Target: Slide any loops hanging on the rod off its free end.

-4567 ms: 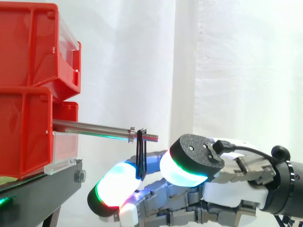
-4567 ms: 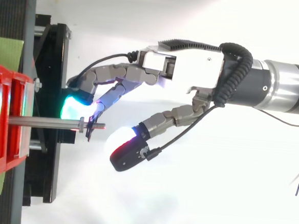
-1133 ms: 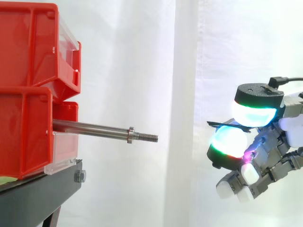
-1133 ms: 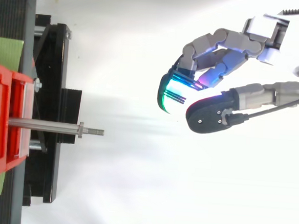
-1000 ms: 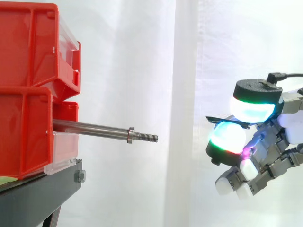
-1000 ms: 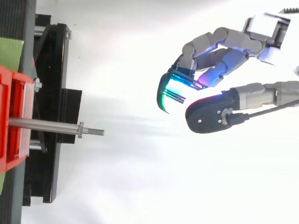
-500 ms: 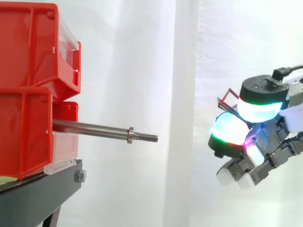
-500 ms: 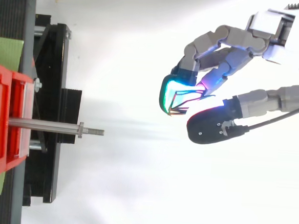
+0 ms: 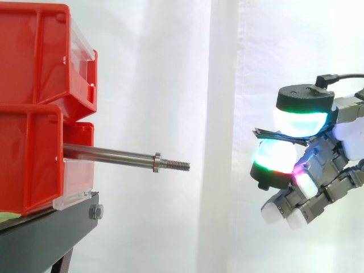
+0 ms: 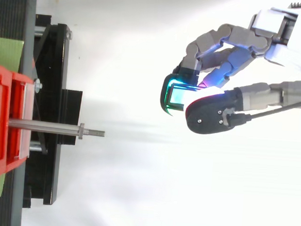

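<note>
Steel rod [image 9: 108,153] stood bare, its free end well clear of the hand [image 9: 327,158], which pinched the dark loop [image 9: 266,134] flat between its glowing pads [image 9: 301,121]; judged best to hold that pinch firm and release well away from the rod.

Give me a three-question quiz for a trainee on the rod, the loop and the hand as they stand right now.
1. True or false: the loop hangs on the rod.
2. What is the hand doing?
A. Pushing on the rod's tip
B. Pinching the loop between its glowing pads, well clear of the rod
C. Resting open on a bin
3. Fill in: in the side view, the rod's threaded free end points toward the ____ edge.

Key: 1 false; 2 B; 3 right.
</note>
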You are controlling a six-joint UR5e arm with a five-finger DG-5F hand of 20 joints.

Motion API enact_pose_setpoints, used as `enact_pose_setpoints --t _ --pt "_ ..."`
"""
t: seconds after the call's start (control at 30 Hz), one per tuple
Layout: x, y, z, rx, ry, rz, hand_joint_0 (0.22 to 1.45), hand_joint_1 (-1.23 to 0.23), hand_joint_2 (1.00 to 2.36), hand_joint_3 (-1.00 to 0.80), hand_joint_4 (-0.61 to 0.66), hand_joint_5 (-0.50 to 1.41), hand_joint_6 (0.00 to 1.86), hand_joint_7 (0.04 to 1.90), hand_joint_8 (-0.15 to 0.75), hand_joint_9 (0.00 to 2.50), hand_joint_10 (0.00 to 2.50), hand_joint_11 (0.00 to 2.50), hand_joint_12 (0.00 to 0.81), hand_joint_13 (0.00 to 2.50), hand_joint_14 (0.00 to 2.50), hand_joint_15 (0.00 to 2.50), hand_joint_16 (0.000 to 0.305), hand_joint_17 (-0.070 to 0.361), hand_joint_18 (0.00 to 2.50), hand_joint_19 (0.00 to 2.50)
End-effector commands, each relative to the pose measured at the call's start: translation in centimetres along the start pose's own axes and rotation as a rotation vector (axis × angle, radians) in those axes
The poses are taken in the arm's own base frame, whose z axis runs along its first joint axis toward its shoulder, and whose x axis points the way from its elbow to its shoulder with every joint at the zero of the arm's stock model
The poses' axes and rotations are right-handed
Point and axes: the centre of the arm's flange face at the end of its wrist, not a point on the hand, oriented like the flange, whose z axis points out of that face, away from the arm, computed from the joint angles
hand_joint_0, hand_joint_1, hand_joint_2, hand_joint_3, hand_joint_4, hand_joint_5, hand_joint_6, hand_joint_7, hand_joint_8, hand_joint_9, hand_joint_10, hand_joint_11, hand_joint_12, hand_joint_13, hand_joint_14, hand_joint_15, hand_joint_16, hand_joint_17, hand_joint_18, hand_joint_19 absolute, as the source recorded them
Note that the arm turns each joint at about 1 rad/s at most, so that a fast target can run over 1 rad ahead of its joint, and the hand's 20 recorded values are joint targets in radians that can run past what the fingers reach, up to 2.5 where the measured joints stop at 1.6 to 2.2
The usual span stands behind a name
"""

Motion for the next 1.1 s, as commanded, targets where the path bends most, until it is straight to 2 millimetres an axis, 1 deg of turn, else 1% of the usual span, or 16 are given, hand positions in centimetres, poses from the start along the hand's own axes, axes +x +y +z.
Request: enact_pose_setpoints --t 0.0,0.03,0.1,0.2,0.37,0.47,0.6,0.67,0.7,0.8,0.87,1.0,1.03,1.07 --pt "0.30 0.00 -0.05 0.004 0.000 0.007 0.60 -0.66 1.02 -0.27 0.19 -0.12 0.89 0.89 0.281 0.98 0.01 0.43 0.344 0.54 0.01 0.24 0.047 0.107 0.46 0.31" --pt "0.30 0.00 -0.05 0.004 0.000 0.007 0.61 -0.71 1.02 -0.26 0.19 -0.13 0.89 0.87 0.281 0.96 0.01 0.43 0.346 0.54 0.01 0.23 0.048 0.107 0.46 0.31" --pt "0.30 0.00 -0.05 0.004 0.000 0.007 0.62 -0.76 1.02 -0.27 0.17 -0.14 0.90 0.85 0.281 0.95 0.02 0.44 0.346 0.54 0.01 0.24 0.048 0.108 0.46 0.31" --pt "0.30 0.00 -0.05 0.004 0.000 0.007 0.63 -0.82 1.01 -0.34 0.17 -0.14 0.90 0.83 0.275 0.94 0.02 0.45 0.345 0.53 0.01 0.23 0.048 0.108 0.46 0.31" --pt "0.40 0.02 -0.06 0.004 0.002 0.007 0.63 -0.83 1.00 -0.43 0.18 -0.14 0.91 0.83 0.268 0.95 0.02 0.46 0.342 0.55 0.01 0.24 0.048 0.108 0.46 0.31" --pt "0.40 0.02 -0.06 0.004 0.002 0.007 0.62 -0.79 1.00 -0.46 0.18 -0.13 0.91 0.85 0.266 0.96 0.02 0.45 0.341 0.55 0.01 0.24 0.047 0.107 0.47 0.32" --pt "0.46 0.04 -0.06 0.005 -0.001 0.006 0.60 -0.69 1.00 -0.45 0.18 -0.12 0.90 0.87 0.268 0.99 0.01 0.44 0.337 0.57 0.01 0.24 0.047 0.106 0.49 0.32" --pt "0.44 0.04 -0.06 0.005 -0.003 0.008 0.57 -0.62 1.00 -0.45 0.19 -0.11 0.89 0.89 0.270 1.00 0.01 0.42 0.338 0.57 0.01 0.25 0.048 0.107 0.49 0.33" --pt "0.43 0.03 -0.06 0.005 -0.004 0.010 0.56 -0.55 1.00 -0.46 0.18 -0.11 0.88 0.89 0.276 1.02 0.01 0.41 0.342 0.58 0.01 0.24 0.048 0.108 0.50 0.34" --pt "0.62 0.07 -0.07 0.005 -0.003 0.009 0.58 -0.46 1.00 -0.44 0.17 -0.11 0.87 0.90 0.275 1.03 0.01 0.40 0.339 0.59 0.01 0.25 0.048 0.107 0.50 0.35" --pt "0.62 0.07 -0.07 0.005 -0.003 0.009 0.60 -0.48 1.01 -0.40 0.17 -0.11 0.87 0.91 0.274 1.03 0.01 0.41 0.337 0.60 0.01 0.25 0.047 0.106 0.50 0.35" --pt "0.72 0.10 -0.08 0.004 -0.001 0.008 0.60 -0.60 1.02 -0.25 0.17 -0.10 0.86 0.94 0.279 1.05 0.01 0.42 0.338 0.62 0.01 0.26 0.048 0.107 0.52 0.37" --pt "0.72 0.10 -0.08 0.004 -0.001 0.008 0.59 -0.65 1.01 -0.21 0.19 -0.09 0.86 0.96 0.298 1.07 0.01 0.40 0.360 0.63 0.01 0.25 0.052 0.118 0.57 0.34" --pt "0.72 0.10 -0.08 0.004 -0.001 0.008 0.59 -0.67 1.01 -0.19 0.20 -0.09 0.86 0.96 0.304 1.08 0.01 0.40 0.366 0.64 0.01 0.25 0.054 0.121 0.58 0.34"
